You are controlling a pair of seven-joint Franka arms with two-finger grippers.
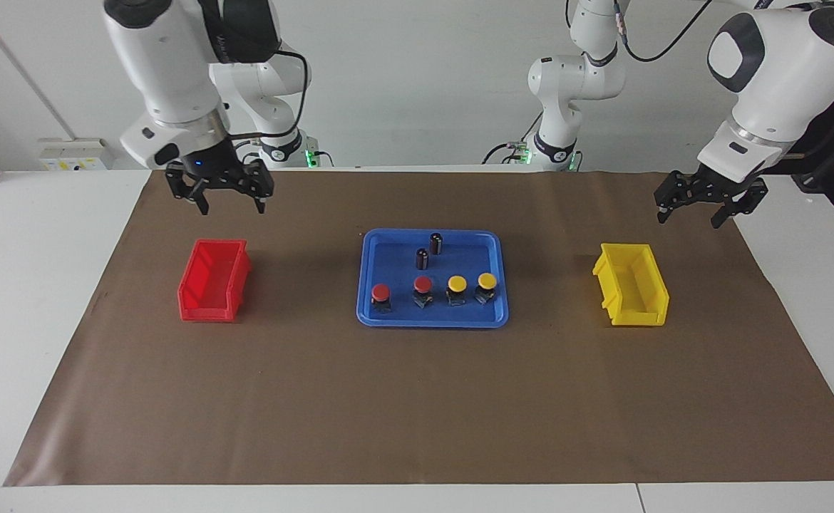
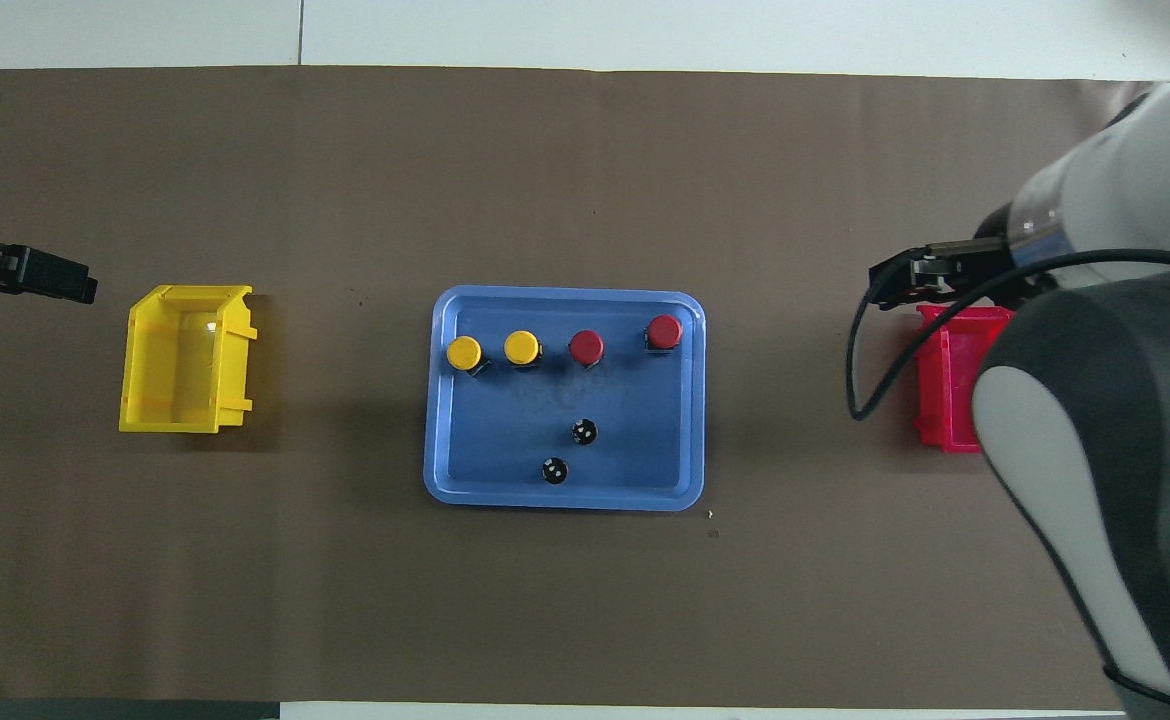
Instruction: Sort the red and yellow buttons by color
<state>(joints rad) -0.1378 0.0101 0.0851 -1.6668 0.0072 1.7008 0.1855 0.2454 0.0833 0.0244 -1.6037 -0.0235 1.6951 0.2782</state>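
Note:
Two red buttons (image 1: pixel 381 292) (image 1: pixel 423 285) and two yellow buttons (image 1: pixel 457 284) (image 1: pixel 487 281) stand in a row in the blue tray (image 1: pixel 431 322), on the side farther from the robots. In the overhead view the yellow buttons (image 2: pixel 464 352) (image 2: pixel 522 347) and red buttons (image 2: pixel 586 346) (image 2: pixel 664 330) show in the tray (image 2: pixel 565 500). My right gripper (image 1: pixel 230 206) is open and empty, raised over the mat by the red bin (image 1: pixel 214 281); it also shows in the overhead view (image 2: pixel 905 280). My left gripper (image 1: pixel 689 217) is open and empty, raised by the yellow bin (image 1: pixel 631 292).
Two small dark cylinders (image 1: pixel 435 242) (image 1: pixel 422 257) stand in the tray nearer the robots. The red bin (image 2: pixel 945 400) sits toward the right arm's end, partly covered by the right arm from above. The yellow bin (image 2: pixel 185 360) sits toward the left arm's end.

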